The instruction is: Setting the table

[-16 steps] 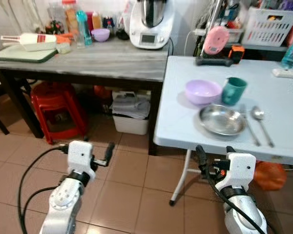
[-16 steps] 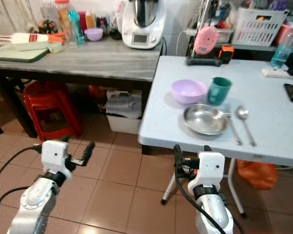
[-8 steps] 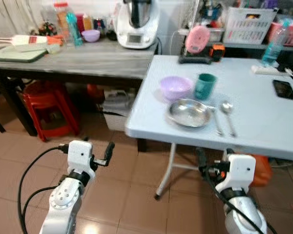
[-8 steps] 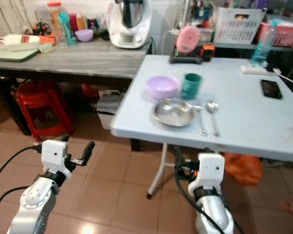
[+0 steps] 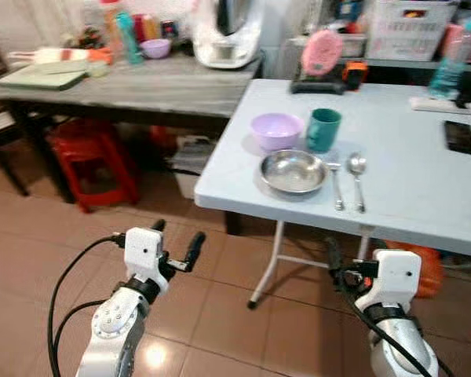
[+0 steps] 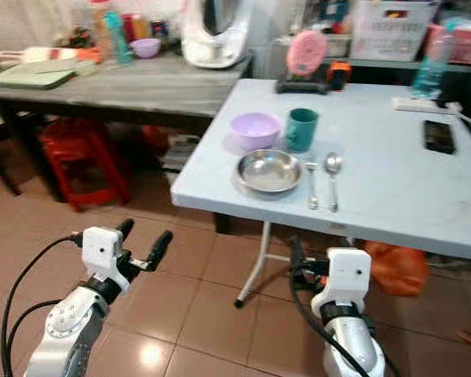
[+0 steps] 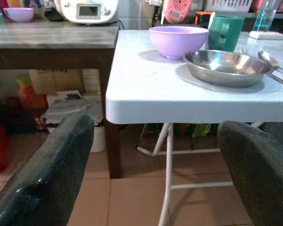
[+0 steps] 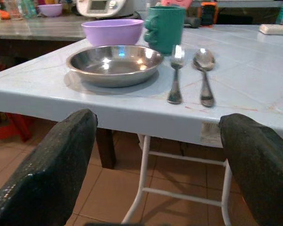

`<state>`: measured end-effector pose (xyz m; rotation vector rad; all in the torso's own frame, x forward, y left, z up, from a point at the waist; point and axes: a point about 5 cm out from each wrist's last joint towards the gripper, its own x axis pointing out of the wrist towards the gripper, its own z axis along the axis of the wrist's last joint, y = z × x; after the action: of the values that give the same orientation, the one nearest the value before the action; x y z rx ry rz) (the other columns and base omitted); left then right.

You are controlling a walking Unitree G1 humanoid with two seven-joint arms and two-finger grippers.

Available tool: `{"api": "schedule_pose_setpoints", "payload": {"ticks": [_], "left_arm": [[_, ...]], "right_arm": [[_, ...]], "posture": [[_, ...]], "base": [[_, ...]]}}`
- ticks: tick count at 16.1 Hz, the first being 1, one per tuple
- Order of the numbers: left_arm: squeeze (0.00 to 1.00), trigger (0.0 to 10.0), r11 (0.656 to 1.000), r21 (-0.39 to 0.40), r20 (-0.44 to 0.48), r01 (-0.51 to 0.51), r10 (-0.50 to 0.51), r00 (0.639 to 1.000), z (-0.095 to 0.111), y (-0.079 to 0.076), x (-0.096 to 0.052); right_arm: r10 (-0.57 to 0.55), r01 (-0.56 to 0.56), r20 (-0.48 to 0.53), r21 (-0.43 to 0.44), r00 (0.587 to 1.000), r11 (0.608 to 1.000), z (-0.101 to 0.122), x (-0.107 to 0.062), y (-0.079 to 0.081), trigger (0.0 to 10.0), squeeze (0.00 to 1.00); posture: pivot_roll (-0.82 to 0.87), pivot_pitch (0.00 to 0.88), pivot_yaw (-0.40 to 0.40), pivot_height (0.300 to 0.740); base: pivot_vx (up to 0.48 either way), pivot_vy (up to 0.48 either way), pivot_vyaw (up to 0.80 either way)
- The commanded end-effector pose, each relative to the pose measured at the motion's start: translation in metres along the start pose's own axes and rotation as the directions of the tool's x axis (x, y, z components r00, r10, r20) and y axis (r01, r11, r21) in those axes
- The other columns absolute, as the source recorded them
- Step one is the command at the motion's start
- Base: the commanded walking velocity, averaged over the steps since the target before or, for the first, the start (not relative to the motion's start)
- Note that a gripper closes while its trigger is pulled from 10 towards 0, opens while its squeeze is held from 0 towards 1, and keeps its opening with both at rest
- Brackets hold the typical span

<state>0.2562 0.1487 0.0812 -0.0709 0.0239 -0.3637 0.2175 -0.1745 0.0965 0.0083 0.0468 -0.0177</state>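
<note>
On the white folding table [image 5: 424, 212] a place is laid near its front left corner: a steel plate [image 5: 293, 171], a purple bowl [image 5: 276, 130] and a green mug [image 5: 323, 129] behind it, and a fork [image 5: 336, 188] and spoon [image 5: 357, 177] to its right. My left gripper [image 5: 177, 239] hangs open over the floor, in front and left of the table corner. My right gripper [image 8: 158, 125] is open too, held in front of the table's front edge. Neither has anything between its fingers.
A grey wooden table [image 5: 141, 82] stands to the left with a white kitchen machine [image 5: 226, 31], bottles and a cutting board on it. A red stool [image 5: 90, 157] sits beneath it. A black phone [image 5: 461, 136] lies at the far right. An orange bag [image 5: 428, 267] rests under the white table.
The whole picture has shifted, so the camera has moved. The place setting lies as before. Both grippers stay open and low, the left one a little further right in view.
</note>
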Motion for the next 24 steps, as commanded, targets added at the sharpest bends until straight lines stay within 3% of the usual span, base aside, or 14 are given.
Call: {"api": "schedule_pose_setpoints", "payload": {"ticks": [1,11,24], "left_arm": [[0.00,10.0,1.000,-0.003,0.002,0.014,-0.014,1.000,0.0023,0.0012,-0.0016],[0.00,10.0,0.999,-0.033,-0.001,0.039,-0.040,0.999,0.0009,-0.0020,-0.0004],[0.00,10.0,0.997,-0.033,0.021,0.070,-0.070,0.997,0.0085,-0.0069,-0.0008]], "right_arm": [[0.004,-0.004,0.014,0.000,1.000,1.000,0.0032,0.0010,0.0018,10.0,0.00],[0.003,-0.003,0.008,-0.010,1.000,1.000,0.0041,0.0016,-0.0056,10.0,0.00],[0.009,-0.008,0.035,-0.026,0.999,1.000,0.0120,0.0018,-0.0026,10.0,0.00]], "posture": [[-0.02,0.000,0.033,0.740],[-0.02,0.000,0.024,0.740],[-0.03,0.000,0.021,0.740]], "base": [[0.281,0.000,0.00],[0.285,0.000,0.00],[0.281,0.000,0.00]]}}
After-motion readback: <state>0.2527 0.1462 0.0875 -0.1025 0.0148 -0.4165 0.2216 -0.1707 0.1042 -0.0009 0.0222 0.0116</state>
